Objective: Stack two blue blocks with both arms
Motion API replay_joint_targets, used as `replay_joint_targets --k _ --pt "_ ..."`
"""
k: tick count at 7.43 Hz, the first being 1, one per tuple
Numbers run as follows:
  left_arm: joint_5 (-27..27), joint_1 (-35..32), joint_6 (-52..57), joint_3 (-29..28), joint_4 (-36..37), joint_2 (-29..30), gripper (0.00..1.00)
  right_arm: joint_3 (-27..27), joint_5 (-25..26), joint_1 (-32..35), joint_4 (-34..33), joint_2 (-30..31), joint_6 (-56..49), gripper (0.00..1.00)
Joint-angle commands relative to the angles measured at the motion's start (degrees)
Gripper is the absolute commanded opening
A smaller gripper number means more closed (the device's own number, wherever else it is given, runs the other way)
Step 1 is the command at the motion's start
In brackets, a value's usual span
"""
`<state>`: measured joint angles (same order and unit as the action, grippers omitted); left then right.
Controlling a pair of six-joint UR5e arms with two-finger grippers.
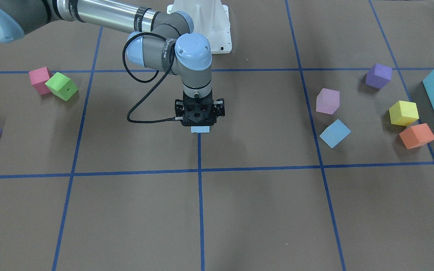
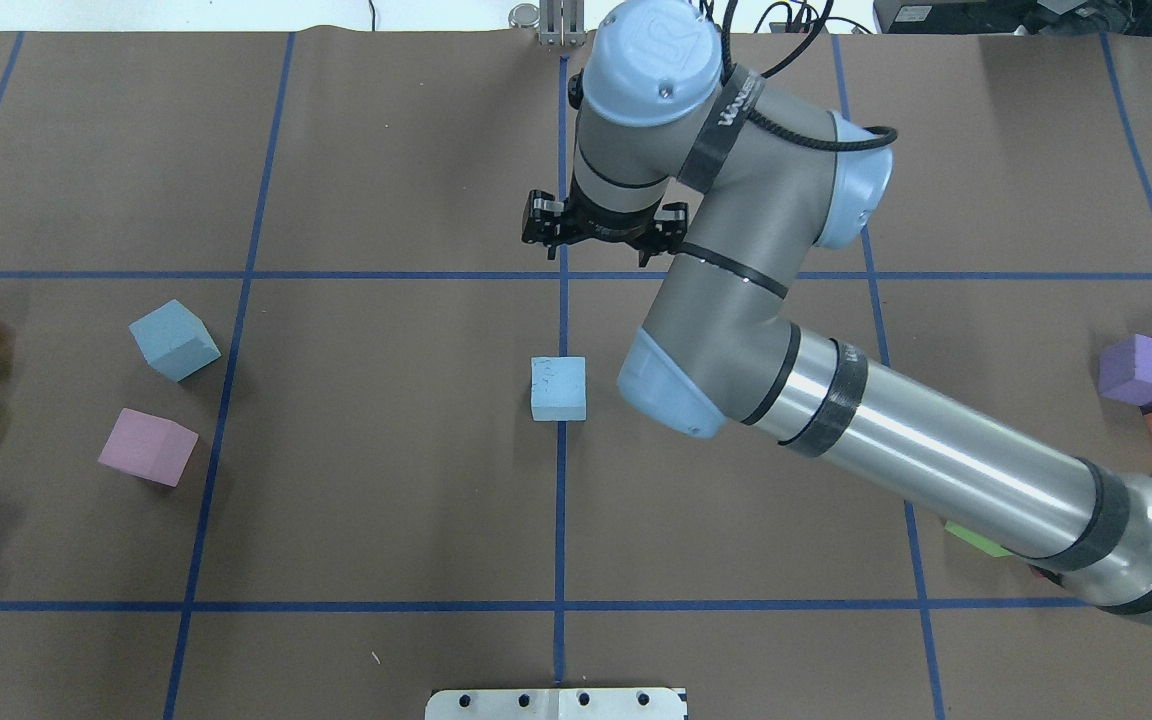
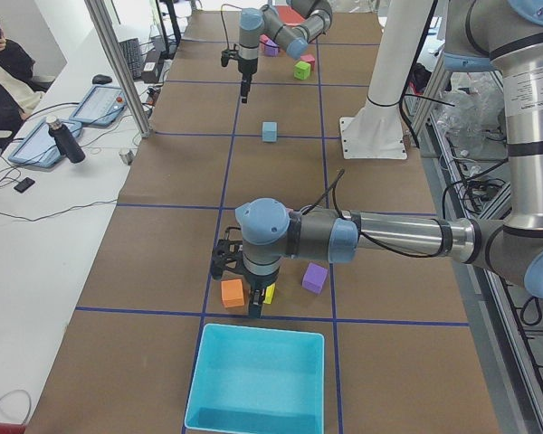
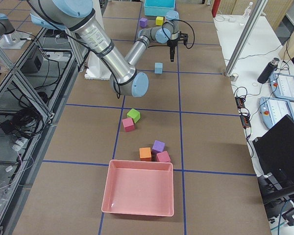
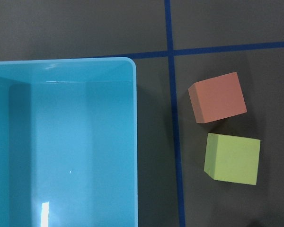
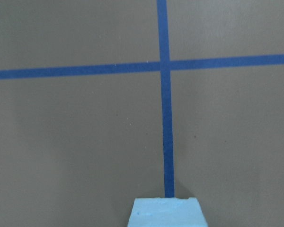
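Note:
One sky-blue block (image 2: 558, 388) with small dents sits on the centre grid line; it also shows under the gripper in the front view (image 1: 200, 130) and at the bottom edge of the right wrist view (image 6: 165, 213). My right gripper (image 1: 200, 123) hangs straight above it, apart from it, open and empty. The second blue block (image 2: 173, 340) lies alone on my left half, also in the front view (image 1: 334, 133). My left gripper (image 3: 255, 306) hovers low by the orange cube (image 5: 217, 97) and yellow cube (image 5: 232, 158); I cannot tell whether it is open or shut.
A large turquoise box (image 5: 61, 142) stands at my far left. A lilac cube (image 1: 327, 101) and a purple cube (image 1: 378, 75) lie near the second blue block. Pink (image 1: 40, 79), green (image 1: 61, 86), orange and purple cubes and a pink tray (image 4: 139, 188) are on my right.

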<state>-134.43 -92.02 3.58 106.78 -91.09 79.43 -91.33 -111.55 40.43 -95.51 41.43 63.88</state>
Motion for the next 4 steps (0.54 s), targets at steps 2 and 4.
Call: replay_joint_targets --k 2,4 --pt "-3.7 1.3 -0.3 -6.1 -5.4 11.7 0.98 -9.5 -10.8 16.5 -3.0 14.8 -22.5 1.0" --pt "-8.0 1.8 0.5 -6.6 -8.7 12.3 0.98 -10.0 -12.6 25.8 -3.2 24.9 -40.9 1.0"
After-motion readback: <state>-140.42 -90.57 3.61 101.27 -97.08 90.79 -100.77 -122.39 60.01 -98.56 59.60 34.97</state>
